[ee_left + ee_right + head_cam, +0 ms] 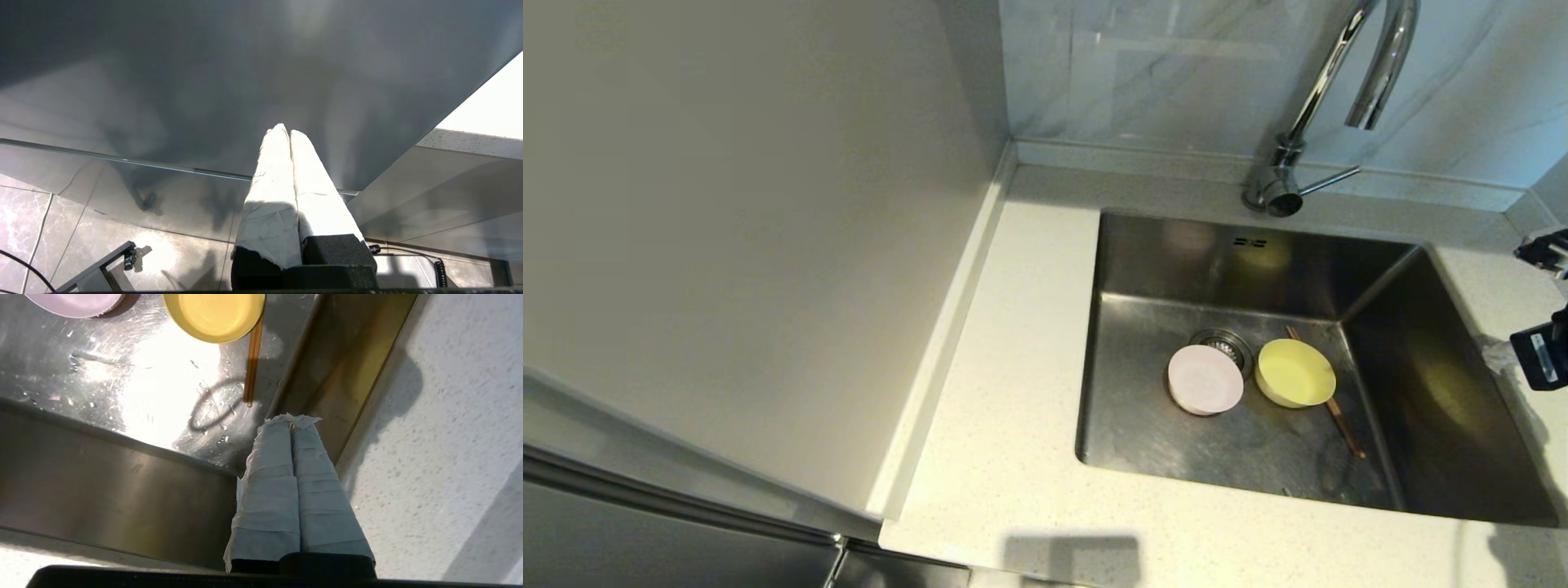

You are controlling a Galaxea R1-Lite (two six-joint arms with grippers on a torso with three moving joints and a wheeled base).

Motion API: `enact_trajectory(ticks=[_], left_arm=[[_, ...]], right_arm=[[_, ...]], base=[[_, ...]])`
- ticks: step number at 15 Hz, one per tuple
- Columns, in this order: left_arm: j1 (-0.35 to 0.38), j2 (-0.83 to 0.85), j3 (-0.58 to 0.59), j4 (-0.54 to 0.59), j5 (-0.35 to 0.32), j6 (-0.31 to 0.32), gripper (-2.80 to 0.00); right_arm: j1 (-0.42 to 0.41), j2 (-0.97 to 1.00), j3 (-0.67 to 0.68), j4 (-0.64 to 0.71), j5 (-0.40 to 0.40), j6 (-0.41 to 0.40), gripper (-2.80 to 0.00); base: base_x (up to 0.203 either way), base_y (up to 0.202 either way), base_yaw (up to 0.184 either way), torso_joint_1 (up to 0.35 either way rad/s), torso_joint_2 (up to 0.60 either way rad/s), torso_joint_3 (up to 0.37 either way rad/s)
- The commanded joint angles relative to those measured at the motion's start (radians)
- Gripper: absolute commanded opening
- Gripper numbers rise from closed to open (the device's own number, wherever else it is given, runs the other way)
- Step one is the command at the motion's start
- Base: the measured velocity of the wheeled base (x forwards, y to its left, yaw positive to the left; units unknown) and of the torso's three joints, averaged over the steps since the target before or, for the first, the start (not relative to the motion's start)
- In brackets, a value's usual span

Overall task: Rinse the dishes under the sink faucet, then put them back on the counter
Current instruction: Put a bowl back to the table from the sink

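Risk: right gripper (291, 422), clenched and empty above the sink's (1217, 253) near right corner, could nudge the chopsticks (1327, 396) under the yellow bowl (1295, 372) or clip the sink wall w/ jaws unopened. Pink bowl (1205, 379) sits beside the drain; faucet (1339, 90) not running. Head view shows faucet + both bowls whole; left wrist view alone shows left gripper (289, 130) clenched, parked below the worktop (1013, 392).

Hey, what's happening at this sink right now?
Nothing is being held yet. The pink bowl, the yellow bowl and the chopsticks all sit on the floor of the sink, the chopsticks partly under the yellow bowl. No water runs from the faucet. The right pincer is shut and empty, above the sink's right edge by the counter. The left pincer is shut too, parked below counter level.
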Motion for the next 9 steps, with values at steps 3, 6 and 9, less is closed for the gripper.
enact_trajectory(ticks=[3,6,9], left_arm=[[0.0,-0.003,0.0,0.0,0.001,0.0,-2.8],[0.0,-0.003,0.0,0.0,0.001,0.0,-2.8],[0.0,-0.003,0.0,0.0,0.001,0.0,-2.8]], right_arm=[[0.02,0.07,-0.01,0.003,0.012,-0.052,-2.8],[0.08,0.105,-0.021,0.003,0.015,-0.034,0.0],[0.123,0.146,-0.049,0.002,0.088,-0.057,0.0]], base=[[0.0,0.0,0.0,0.0,0.0,0.0],[0.0,0.0,0.0,0.0,0.0,0.0],[0.0,0.0,0.0,0.0,0.0,0.0]])
